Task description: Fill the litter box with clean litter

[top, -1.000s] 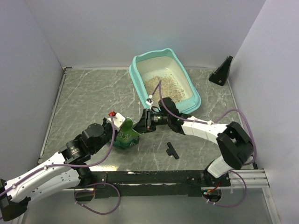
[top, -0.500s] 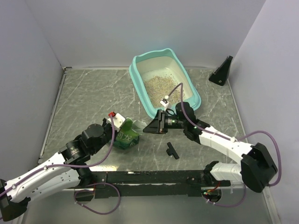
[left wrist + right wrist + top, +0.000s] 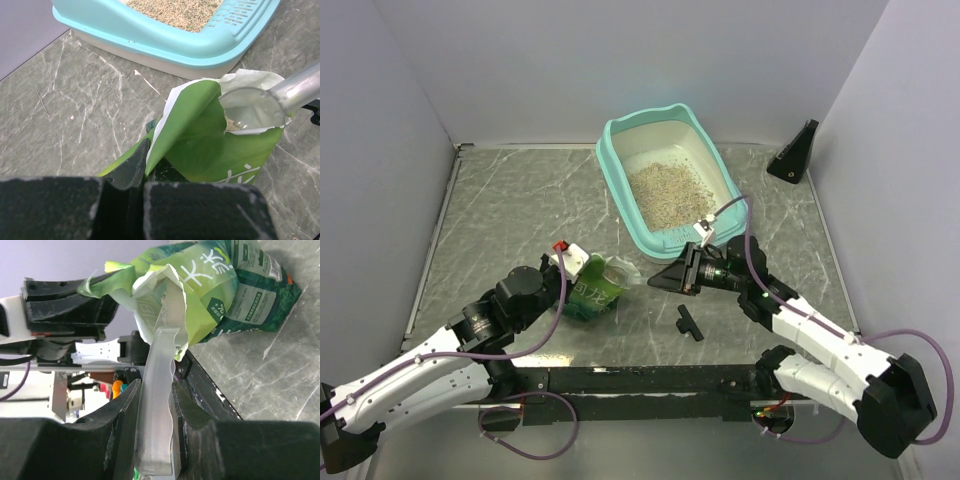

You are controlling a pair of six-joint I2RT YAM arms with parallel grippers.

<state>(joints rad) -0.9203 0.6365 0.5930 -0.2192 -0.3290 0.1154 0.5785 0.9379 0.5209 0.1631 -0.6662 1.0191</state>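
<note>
The litter box stands at the back of the table, teal rim round a cream pan, with beige clean litter spread in it. In the left wrist view its rim lies just beyond a small green bag. My left gripper is shut on the bag's torn edge and holds it upright. My right gripper is shut on the handle of a clear plastic scoop. The scoop's bowl sits at the bag's open mouth, and I see no litter in it.
A small black T-shaped piece lies on the table near the right arm. A black wedge-shaped stand sits at the back right by the wall. Grey walls close in the table on three sides.
My right gripper has drawn back to the right from the bag, pulling the scoop out to the bag's mouth, and its elbow has swung right. The left arm and bag stayed put.
</note>
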